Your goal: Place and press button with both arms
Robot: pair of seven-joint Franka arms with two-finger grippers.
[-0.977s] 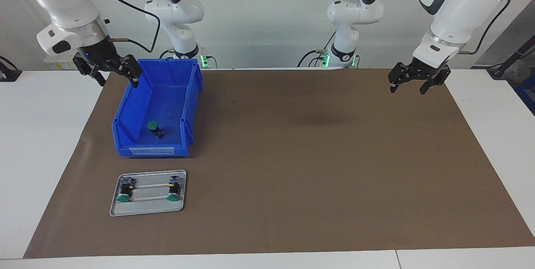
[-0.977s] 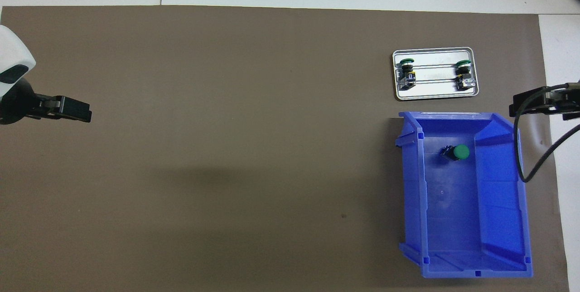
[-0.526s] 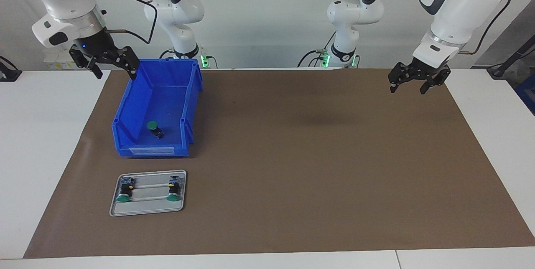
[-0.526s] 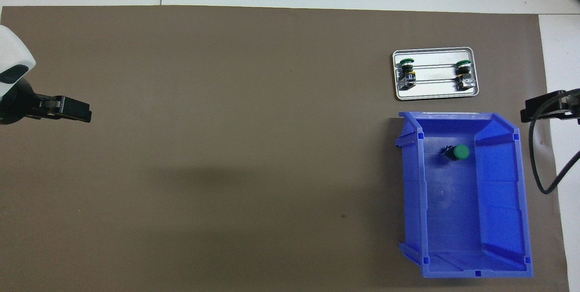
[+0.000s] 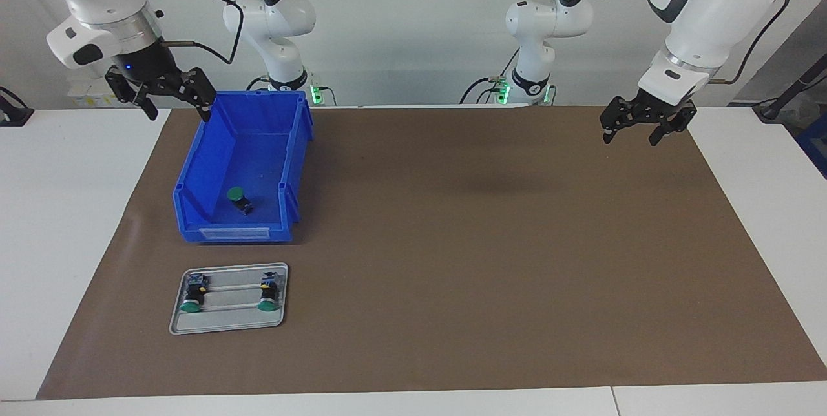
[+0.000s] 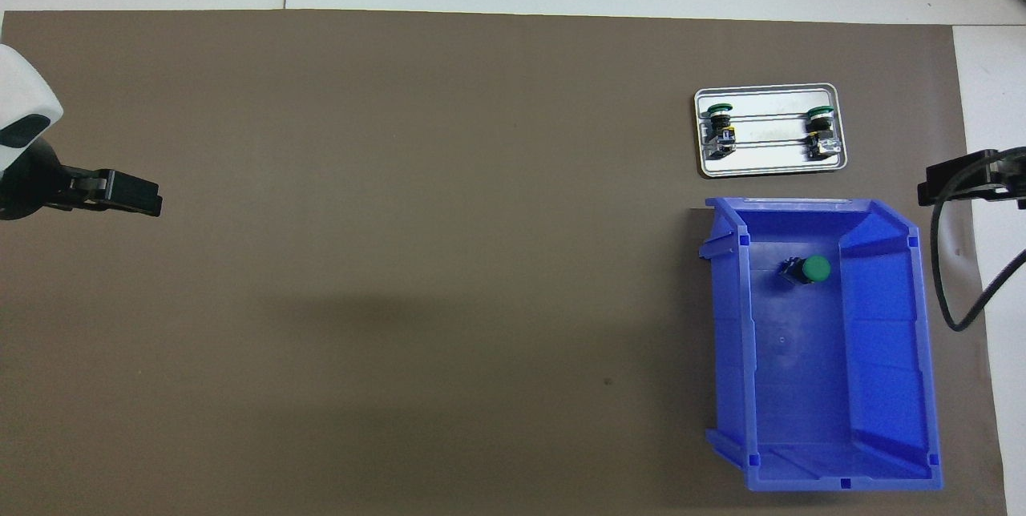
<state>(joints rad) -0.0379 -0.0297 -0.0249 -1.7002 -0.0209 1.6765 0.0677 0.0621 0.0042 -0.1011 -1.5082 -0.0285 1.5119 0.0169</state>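
Observation:
A green-capped button (image 5: 238, 197) (image 6: 809, 269) lies on its side in the blue bin (image 5: 194, 177) (image 6: 886, 356). Two more buttons (image 5: 192, 294) (image 5: 267, 292) lie on the metal tray (image 5: 229, 320) (image 6: 769, 165), which sits farther from the robots than the bin. My right gripper (image 5: 179, 111) (image 6: 952, 182) hangs open and empty, high over the mat's edge beside the bin. At the left arm's end my left gripper (image 5: 630, 138) (image 6: 124, 195) waits open and empty above the mat.
A brown mat (image 5: 484, 241) covers the white table (image 5: 71, 209). Bin and tray stand together at the right arm's end. The right arm's black cable (image 6: 954, 284) hangs beside the bin.
My right gripper has risen and drawn away from the bin's rim toward the right arm's end of the table. The left arm, the buttons, bin and tray have not moved.

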